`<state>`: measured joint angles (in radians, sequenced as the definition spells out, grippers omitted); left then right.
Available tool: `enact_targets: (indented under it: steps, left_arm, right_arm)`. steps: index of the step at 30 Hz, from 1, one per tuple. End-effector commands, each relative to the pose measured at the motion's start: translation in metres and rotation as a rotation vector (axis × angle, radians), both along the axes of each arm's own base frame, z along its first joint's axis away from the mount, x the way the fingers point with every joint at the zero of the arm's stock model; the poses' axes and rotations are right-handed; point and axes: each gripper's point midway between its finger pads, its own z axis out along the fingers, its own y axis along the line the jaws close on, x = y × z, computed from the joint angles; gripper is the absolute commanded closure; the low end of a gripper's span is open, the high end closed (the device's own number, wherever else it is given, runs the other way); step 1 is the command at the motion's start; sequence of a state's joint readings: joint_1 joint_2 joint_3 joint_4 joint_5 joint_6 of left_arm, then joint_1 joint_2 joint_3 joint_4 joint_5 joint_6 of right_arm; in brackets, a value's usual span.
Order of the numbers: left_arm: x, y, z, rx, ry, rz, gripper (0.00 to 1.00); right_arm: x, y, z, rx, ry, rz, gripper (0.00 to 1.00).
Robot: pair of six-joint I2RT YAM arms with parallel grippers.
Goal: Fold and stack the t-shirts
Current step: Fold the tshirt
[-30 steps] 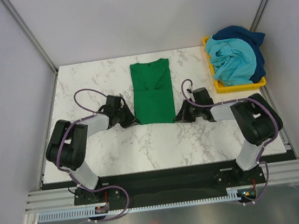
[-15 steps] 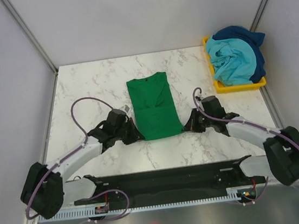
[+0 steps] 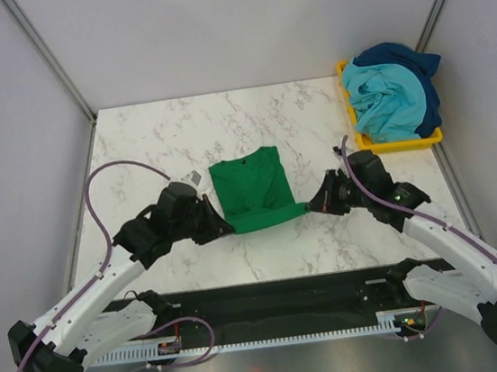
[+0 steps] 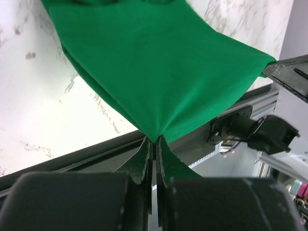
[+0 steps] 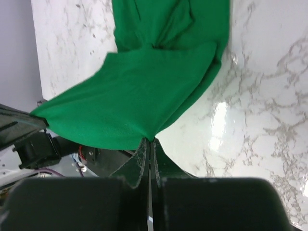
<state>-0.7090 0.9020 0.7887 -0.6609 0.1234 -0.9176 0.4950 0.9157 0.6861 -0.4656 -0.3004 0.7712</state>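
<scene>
our left arm (image 3: 106, 281) and right arm (image 3: 445, 234) stretch raised from the near corners toward the middle of the table (image 3: 134, 136). the left fingers (image 4: 150, 150) are pinched tight on the near left corner of the green shirt (image 3: 251, 190), and the right fingers (image 5: 144, 149) are clamped on its near right corner. its near edge hangs raised between them, while the collar end lies on the table.
</scene>
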Motion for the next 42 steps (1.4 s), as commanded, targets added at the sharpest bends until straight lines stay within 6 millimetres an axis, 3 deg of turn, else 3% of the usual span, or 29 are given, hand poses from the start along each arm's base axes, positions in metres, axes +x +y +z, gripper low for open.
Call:
enact_targets:
  steps: [1,2,8,12,20,22,23,24,25,26,27,28,29,30,31,32,33,35,37,40,41,42]
  left_arm:
    - [0.018,0.010,0.018,0.077,-0.033,0.059,0.98]
    - [0.025,0.010,0.026,0.073,-0.050,0.067,0.98]
    - [0.061,0.020,0.026,0.108,-0.034,0.104,0.98]
    - [0.083,0.023,0.024,0.095,-0.019,0.099,0.98]
    - [0.137,0.033,-0.002,0.092,0.042,0.116,0.98]
    - [0.153,0.033,-0.002,0.087,0.034,0.119,0.98]
    - [0.165,0.037,-0.015,0.106,0.059,0.121,0.98]
    - [0.173,0.038,-0.022,0.118,0.073,0.120,0.98]
    - [0.187,0.038,-0.018,0.114,0.058,0.116,0.98]
    - [0.197,0.043,-0.024,0.116,0.072,0.129,0.98]
    - [0.205,0.044,-0.049,0.136,0.131,0.129,0.98]
    - [0.220,0.044,-0.047,0.137,0.118,0.132,0.98]
    - [0.230,0.050,-0.057,0.141,0.138,0.145,0.98]
    - [0.236,0.051,-0.081,0.146,0.198,0.143,0.96]
    - [0.245,0.049,-0.080,0.086,0.218,0.135,0.88]
    - [0.250,0.049,-0.086,0.067,0.235,0.128,0.78]
    - [0.254,0.049,-0.091,0.060,0.246,0.128,0.58]
    - [0.272,0.052,-0.101,0.092,0.226,0.118,0.36]
    - [0.283,0.056,-0.099,0.108,0.214,0.121,0.35]
    - [0.288,0.068,-0.087,0.174,0.151,0.161,0.34]
    - [0.289,0.072,-0.071,0.189,0.100,0.180,0.34]
    - [0.287,0.081,-0.077,0.223,0.077,0.209,0.34]
  right_arm:
    - [0.032,-0.007,0.029,-0.096,-0.081,-0.048,1.00]
    - [0.043,-0.007,0.043,-0.114,-0.118,-0.057,1.00]
    - [0.086,-0.003,0.044,-0.181,-0.122,-0.052,1.00]
    - [0.112,-0.005,0.033,-0.203,-0.098,-0.059,1.00]
    - [0.167,0.002,0.028,-0.210,-0.102,-0.056,1.00]
    - [0.183,0.005,0.009,-0.228,-0.073,-0.048,1.00]
    - [0.196,0.008,0.016,-0.219,-0.092,-0.051,1.00]
    - [0.206,0.009,-0.005,-0.237,-0.049,-0.049,1.00]
    - [0.214,0.012,-0.010,-0.235,-0.046,-0.045,1.00]
    - [0.229,0.017,-0.003,-0.218,-0.066,-0.041,1.00]
    - [0.239,0.019,-0.027,-0.233,-0.024,-0.035,1.00]
    - [0.248,0.021,-0.033,-0.235,-0.018,-0.033,1.00]
    - [0.265,0.024,-0.026,-0.220,-0.044,-0.043,1.00]
    - [0.273,0.026,-0.050,-0.229,-0.001,-0.036,0.87]
    - [0.280,0.028,-0.056,-0.220,0.007,-0.029,0.67]
    - [0.296,0.028,-0.048,-0.204,-0.020,-0.037,0.48]
    - [0.301,0.029,-0.065,-0.201,0.010,-0.031,0.25]
    - [0.308,0.020,-0.066,-0.197,0.015,-0.054,0.21]
    - [0.306,0.014,-0.064,-0.207,0.004,-0.070,0.17]
    - [0.287,0.002,-0.054,-0.237,-0.027,-0.084,0.15]
    - [0.267,-0.005,-0.052,-0.245,-0.025,-0.088,0.15]
    - [0.262,-0.007,-0.048,-0.234,-0.053,-0.103,0.14]
